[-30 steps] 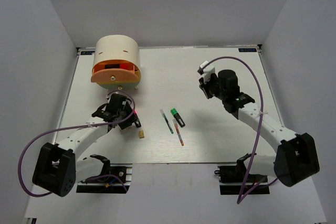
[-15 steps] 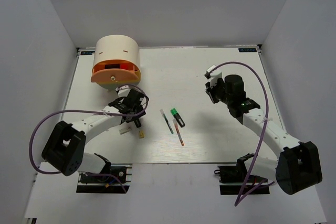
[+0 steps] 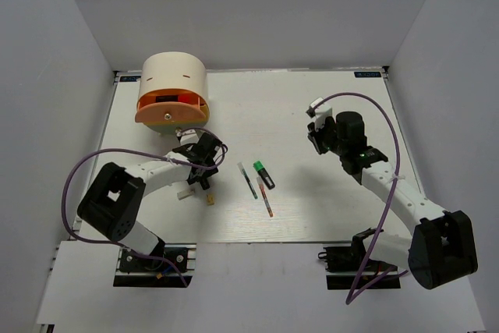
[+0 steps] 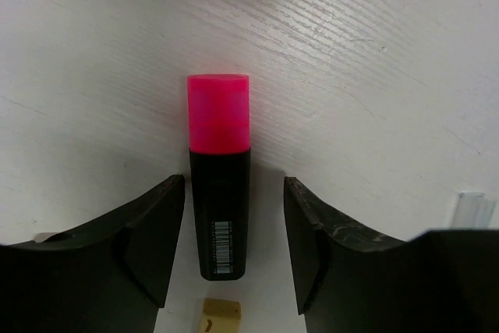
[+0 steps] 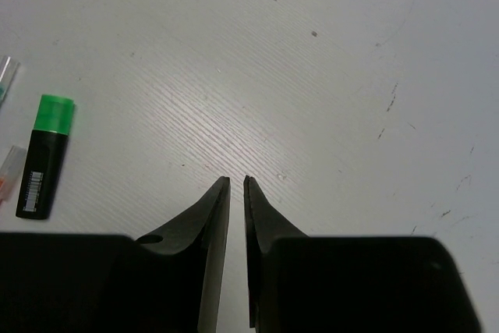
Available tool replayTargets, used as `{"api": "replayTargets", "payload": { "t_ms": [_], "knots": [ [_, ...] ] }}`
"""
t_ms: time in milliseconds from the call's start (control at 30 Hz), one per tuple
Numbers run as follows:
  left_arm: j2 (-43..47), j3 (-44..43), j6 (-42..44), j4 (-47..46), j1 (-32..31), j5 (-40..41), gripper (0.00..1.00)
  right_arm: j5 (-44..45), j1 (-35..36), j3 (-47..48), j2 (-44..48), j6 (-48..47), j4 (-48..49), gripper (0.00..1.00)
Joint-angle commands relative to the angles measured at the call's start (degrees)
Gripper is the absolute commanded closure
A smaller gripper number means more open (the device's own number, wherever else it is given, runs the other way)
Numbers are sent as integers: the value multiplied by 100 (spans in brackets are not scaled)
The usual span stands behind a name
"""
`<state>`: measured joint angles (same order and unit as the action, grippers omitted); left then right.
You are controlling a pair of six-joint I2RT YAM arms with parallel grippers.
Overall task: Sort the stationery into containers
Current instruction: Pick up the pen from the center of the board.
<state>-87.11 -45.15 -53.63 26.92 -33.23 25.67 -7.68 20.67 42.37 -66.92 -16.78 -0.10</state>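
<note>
1. Left gripper [image 4: 231, 186]: jaws part-open and straddling the pink highlighter [image 4: 220, 169]. The left wrist view shows table on both sides of the barrel, so neither finger [image 4: 152, 239] touches it and nothing is gripped.
2. Pink highlighter: lies flat on the table [image 3: 312, 208]. Its long axis runs parallel to the fingers, pink end pointing away from the wrist and black barcoded end toward it.
3. Tan block [image 4: 218, 313]: sits just beyond the black end of the pink highlighter, not touching it.
4. Right gripper [image 5: 237, 181]: jaws nearly closed, with only a thin slit between the fingers [image 5: 210, 216]. Nothing is held. It hangs over bare table, well apart from all stationery.
5. Green highlighter [image 3: 263, 174]: lies flat at mid-table. Its long axis is diagonal, green end toward the far left and black end toward the near right.
6. Pens: the first pen [image 3: 248, 180] lies just left of the green highlighter. The second pen [image 3: 266, 199] lies just beside its black end; contact cannot be confirmed. Both run on roughly the same diagonal.
7. Pale block [image 3: 185, 193]: lies left of the tan block, near the left arm.
8. Visible count: two highlighters, two pens, two blocks.
9. Cream drum [image 3: 175, 76]: stands at the far left of the table, with the orange tray [image 3: 171, 115] at its front.
</note>
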Motion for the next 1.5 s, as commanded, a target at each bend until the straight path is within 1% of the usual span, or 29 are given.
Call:
{"api": "replayTargets", "payload": {
  "t_ms": [0,100,233,433,500,533,567,667,767,867,900,933,1033,1400,1433,1467],
  "knots": [
    [-34,-179,-51,-90,-25,114,36,-49,-54,35,3,-27,107,81],
    [-86,-179,-51,-90,-25,114,40,-58,-89,-9,3,-19,98,81],
    [-87,5,-51,-152,-25,-35,53,-102,-124,-36,29,7,98,81],
    [-87,217,-51,-222,-25,-229,53,-137,-168,-44,55,8,80,81],
    [-87,269,-51,-222,-25,-281,50,-155,-177,-53,64,16,71,81],
    [-87,269,-51,-222,-25,-282,50,-172,-177,-71,65,16,71,81],
    [-87,269,-51,-222,-25,-282,46,-190,-177,-62,73,16,71,81],
    [-140,269,-51,-222,-25,-387,42,-207,-177,-97,108,51,80,80],
    [-192,269,-51,-222,-25,-387,42,-225,-177,-115,143,69,89,80],
    [-245,269,-51,-169,-25,-387,46,-225,-186,-150,188,69,98,80],
    [-306,269,-51,-117,-25,-387,46,-225,-186,-167,214,69,98,80],
    [-306,217,1,-21,-25,-387,50,-216,-194,-176,223,60,98,80],
    [-465,155,1,138,-77,-387,56,-225,-203,-220,284,69,107,80],
    [-693,102,168,332,-183,-440,56,-278,-230,-343,363,148,177,80],
    [-693,50,220,332,-183,-440,66,-286,-221,-335,363,148,186,80],
    [-693,50,221,332,-183,-440,72,-295,-230,-335,355,148,177,80]
  ]
}}
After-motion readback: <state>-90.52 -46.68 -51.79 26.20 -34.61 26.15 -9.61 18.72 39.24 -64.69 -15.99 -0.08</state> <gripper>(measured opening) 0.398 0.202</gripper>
